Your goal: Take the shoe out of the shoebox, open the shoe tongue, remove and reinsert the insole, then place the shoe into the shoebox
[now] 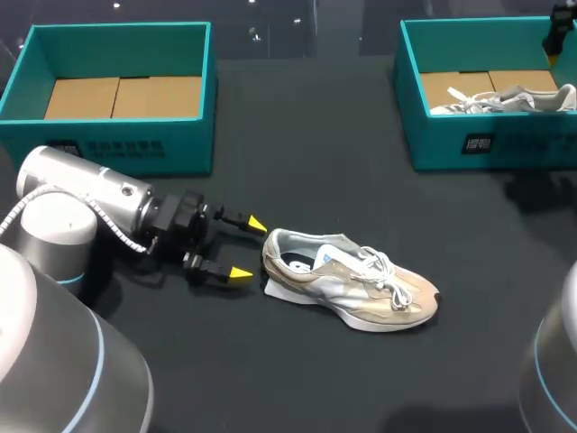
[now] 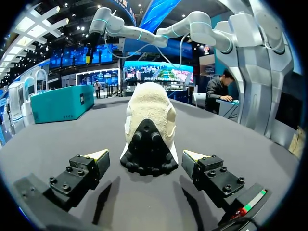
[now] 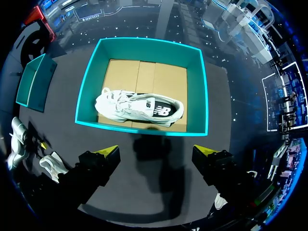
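Already unboxed: beige shoe (image 1: pixel 352 280) waits at the left tool (image 1: pixel 249 248)

The left tool, fingers apart, sits low over the table (image 1: pixel 297 180) with the shoe's heel just ahead, ungripped. Tongue, insole and reboxing look undone. The right tool (image 3: pixel 156 153), fingers apart, hovers above a shoebox (image 3: pixel 144 41). Only its wrist view fully shows the white shoe (image 3: pixel 137 108) inside.
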Action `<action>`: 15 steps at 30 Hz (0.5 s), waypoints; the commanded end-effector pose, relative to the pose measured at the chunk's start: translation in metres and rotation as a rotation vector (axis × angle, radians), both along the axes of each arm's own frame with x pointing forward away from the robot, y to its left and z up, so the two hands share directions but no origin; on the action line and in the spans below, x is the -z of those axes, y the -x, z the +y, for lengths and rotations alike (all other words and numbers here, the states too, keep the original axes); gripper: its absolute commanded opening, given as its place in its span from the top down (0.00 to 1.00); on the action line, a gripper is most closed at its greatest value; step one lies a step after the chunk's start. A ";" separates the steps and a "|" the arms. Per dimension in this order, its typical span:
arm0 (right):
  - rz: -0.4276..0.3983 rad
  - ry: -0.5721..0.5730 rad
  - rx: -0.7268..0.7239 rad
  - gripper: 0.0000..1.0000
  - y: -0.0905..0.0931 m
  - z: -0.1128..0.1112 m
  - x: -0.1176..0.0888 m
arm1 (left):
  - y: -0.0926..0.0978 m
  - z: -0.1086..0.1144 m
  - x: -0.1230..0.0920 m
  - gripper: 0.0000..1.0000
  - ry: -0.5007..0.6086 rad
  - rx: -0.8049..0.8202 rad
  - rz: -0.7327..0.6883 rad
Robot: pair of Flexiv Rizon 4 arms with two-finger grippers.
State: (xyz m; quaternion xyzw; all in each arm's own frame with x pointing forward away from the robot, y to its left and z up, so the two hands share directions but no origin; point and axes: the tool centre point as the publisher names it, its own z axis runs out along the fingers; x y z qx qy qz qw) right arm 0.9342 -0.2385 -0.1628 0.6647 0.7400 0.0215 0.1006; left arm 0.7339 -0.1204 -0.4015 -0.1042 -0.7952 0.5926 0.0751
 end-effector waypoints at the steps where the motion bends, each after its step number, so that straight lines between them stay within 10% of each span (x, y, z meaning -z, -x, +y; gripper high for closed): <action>1: -0.001 0.002 0.002 0.00 0.001 0.000 0.000 | -0.002 -0.009 0.003 0.00 0.002 0.006 -0.001; 15: -0.001 0.002 0.002 0.00 0.001 0.000 0.000 | 0.005 -0.023 0.005 0.00 -0.001 0.076 -0.006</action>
